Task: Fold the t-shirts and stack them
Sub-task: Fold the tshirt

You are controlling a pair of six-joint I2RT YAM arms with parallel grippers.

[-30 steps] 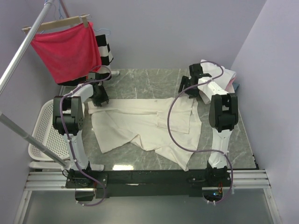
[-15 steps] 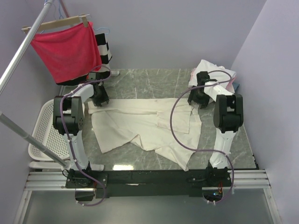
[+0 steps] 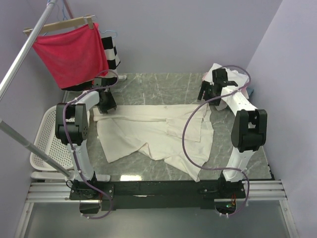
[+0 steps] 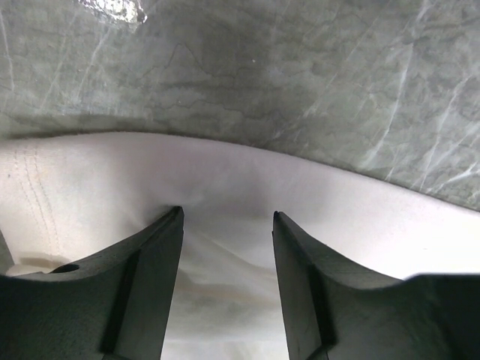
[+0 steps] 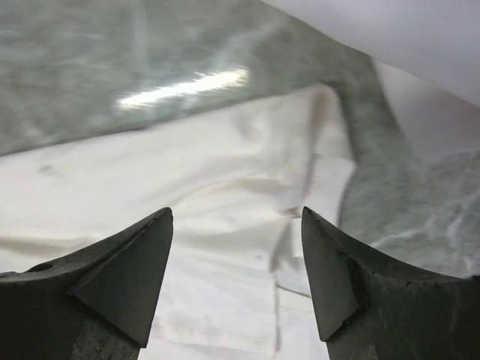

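A cream t-shirt point(image 3: 158, 131) lies spread and rumpled on the grey marble table point(image 3: 163, 87). My left gripper point(image 3: 105, 105) sits on its far left corner. In the left wrist view its jaws point(image 4: 226, 214) stand apart on the cloth point(image 4: 225, 180), just inside the shirt's far edge. My right gripper point(image 3: 207, 93) hovers over the shirt's far right corner. In the right wrist view it point(image 5: 236, 214) is open and empty above the cloth point(image 5: 210, 172). A heap of t-shirts point(image 3: 233, 77), cream with a bit of pink and blue, lies at the back right.
A white mesh basket point(image 3: 47, 134) stands off the table's left side. A red cloth on a hanger point(image 3: 69, 52) and a black-and-white striped garment point(image 3: 113, 54) hang at the back left from a slanted metal rail point(image 3: 20, 54). Purple walls close the back and right.
My right arm has swung its elbow out to the right, and its gripper has shifted right toward the shirt's far right corner. The left arm and the shirt have not moved.
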